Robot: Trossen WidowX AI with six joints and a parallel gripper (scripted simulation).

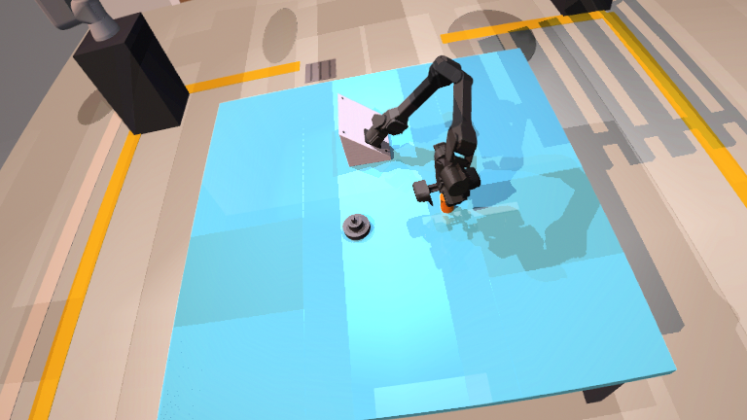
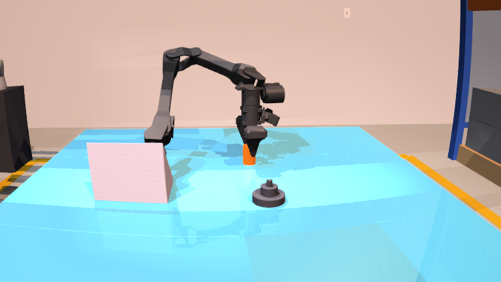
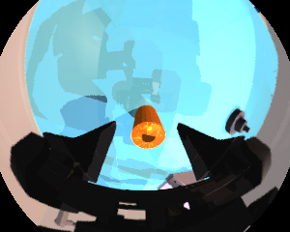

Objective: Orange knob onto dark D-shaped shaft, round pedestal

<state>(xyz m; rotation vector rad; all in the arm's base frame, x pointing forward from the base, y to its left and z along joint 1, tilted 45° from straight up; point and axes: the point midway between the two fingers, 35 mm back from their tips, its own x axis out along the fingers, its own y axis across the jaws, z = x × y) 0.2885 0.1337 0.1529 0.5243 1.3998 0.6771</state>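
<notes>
The orange knob (image 1: 446, 204) (image 2: 248, 159) (image 3: 146, 115) stands upright on the blue table. In the wrist view its top shows a dark hole with a flat side. My gripper (image 3: 147, 125) is open and points down, with its fingers either side of the knob's upper part and a gap on both sides. In the exterior view one finger partly hides the knob. The round pedestal (image 1: 357, 228) (image 2: 269, 198) (image 3: 235, 122) stands apart from the knob, with its dark shaft (image 2: 269, 182) pointing up and bare. The shaft's flat side cannot be made out.
A pink wedge-shaped block (image 1: 360, 134) (image 2: 127, 172) stands by the arm's base on the blue table (image 1: 247, 283) (image 2: 147, 260). The pedestal is the nearest object to the knob. The arm arches above the table between its base and the knob.
</notes>
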